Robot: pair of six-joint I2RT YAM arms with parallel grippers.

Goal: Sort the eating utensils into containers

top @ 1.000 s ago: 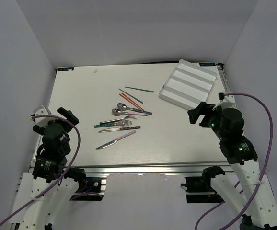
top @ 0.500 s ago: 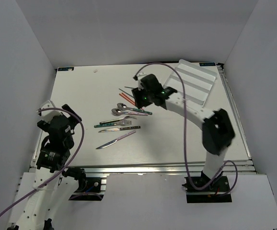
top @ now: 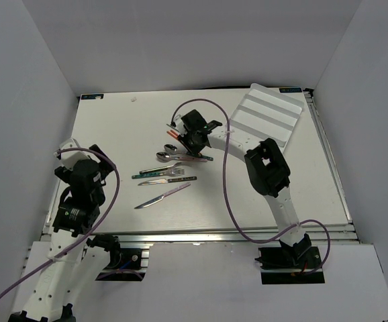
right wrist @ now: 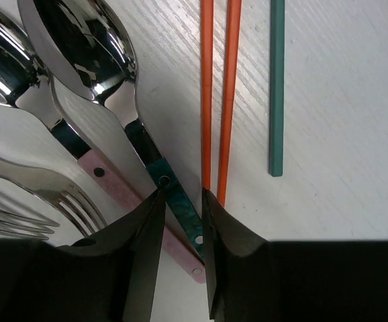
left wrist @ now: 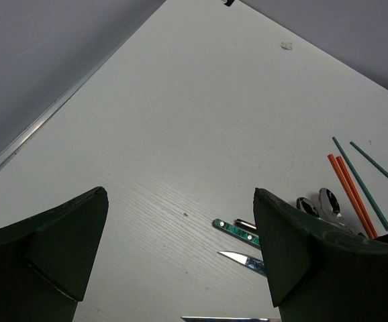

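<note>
Top view: my right arm reaches out over the table (top: 113,127). The right hand (top: 186,139) is down on the utensil cluster mid-table. The white tray (top: 266,113) sits at the far right corner, skewed, well apart from the cluster. On my side of the hand lie two spoons (top: 168,155), two forks (top: 174,168), a dark-handled knife (top: 152,175) and, nearest me, a pinkish-handled knife (top: 162,195).

Left wrist view: the left hand (left wrist: 179,221) is spread wide with nothing between its fingers, over bare table left of the cluster. Past its right finger I see the orange chopsticks (left wrist: 347,194) side by side. The green chopsticks (left wrist: 360,182) lie just beyond them, with the spoon bowls and a knife tip nearer.

Right wrist view: the right hand's fingers (right wrist: 140,255) stand close together, leaving only a narrow gap. A green spoon handle (right wrist: 150,161) runs diagonally into that gap. The near ends of the orange pair stop right at the right finger's tip. I cannot tell whether anything is pinched. One green chopstick lies just right of the orange pair, not touching. A pink handle (right wrist: 103,176) lies against the green one.
</note>
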